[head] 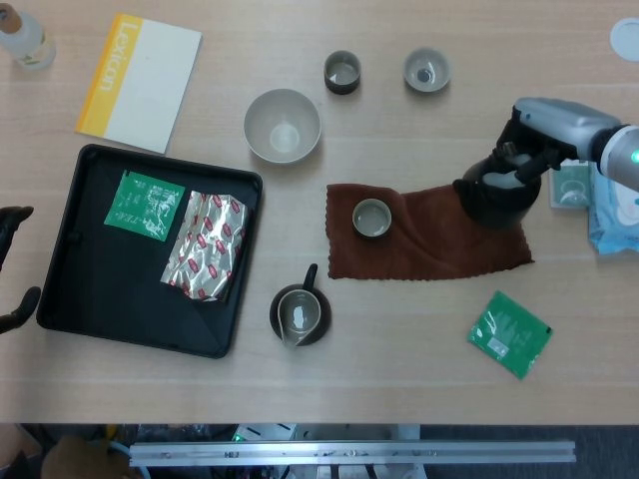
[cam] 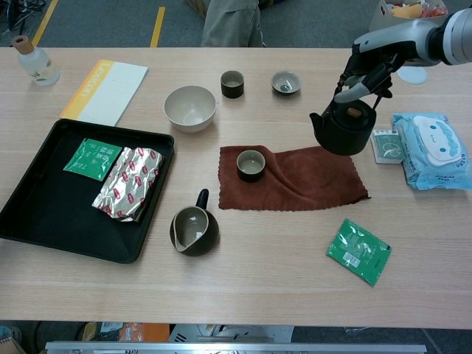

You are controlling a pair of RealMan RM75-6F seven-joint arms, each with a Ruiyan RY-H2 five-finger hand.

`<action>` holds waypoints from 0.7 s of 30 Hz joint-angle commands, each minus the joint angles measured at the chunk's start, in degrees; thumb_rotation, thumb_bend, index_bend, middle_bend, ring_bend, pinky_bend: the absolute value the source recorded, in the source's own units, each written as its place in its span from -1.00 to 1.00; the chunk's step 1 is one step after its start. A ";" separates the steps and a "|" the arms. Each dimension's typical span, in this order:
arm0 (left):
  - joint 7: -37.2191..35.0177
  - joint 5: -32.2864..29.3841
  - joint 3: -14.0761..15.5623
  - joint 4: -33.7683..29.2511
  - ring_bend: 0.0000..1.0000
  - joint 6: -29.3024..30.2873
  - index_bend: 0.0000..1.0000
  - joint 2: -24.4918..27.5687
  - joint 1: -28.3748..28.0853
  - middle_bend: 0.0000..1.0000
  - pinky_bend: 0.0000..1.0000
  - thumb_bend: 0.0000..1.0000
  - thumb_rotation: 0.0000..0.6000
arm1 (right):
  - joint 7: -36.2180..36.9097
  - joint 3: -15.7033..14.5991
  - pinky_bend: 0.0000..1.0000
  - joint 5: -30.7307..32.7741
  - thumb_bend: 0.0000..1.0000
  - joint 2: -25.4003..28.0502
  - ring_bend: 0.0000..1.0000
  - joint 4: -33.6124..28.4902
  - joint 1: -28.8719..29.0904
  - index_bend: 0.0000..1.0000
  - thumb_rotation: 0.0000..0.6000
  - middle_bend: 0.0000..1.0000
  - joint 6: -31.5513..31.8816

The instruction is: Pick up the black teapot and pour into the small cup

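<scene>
Holding the black teapot (cam: 343, 130) by its top handle, the right hand (cam: 366, 68) hangs it over the far right corner of the brown cloth (cam: 295, 181), well apart from the small cup (cam: 251, 164) on the cloth's left part. Hung from the handle, the pot could swing and spill short of the cup. The left hand (head: 14, 267) shows only at the frame edge, its state unclear.

Black teapot (cam: 344, 130) upright, spout toward small cup (cam: 251, 164).
</scene>
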 commanded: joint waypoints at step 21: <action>0.45 0.27 0.08 -0.51 -0.68 0.00 -0.78 0.18 -0.11 -0.66 -0.66 -0.42 1.00 | -6.80 5.97 -0.18 3.36 0.12 -2.31 0.88 1.56 -3.72 0.85 0.36 0.83 -5.07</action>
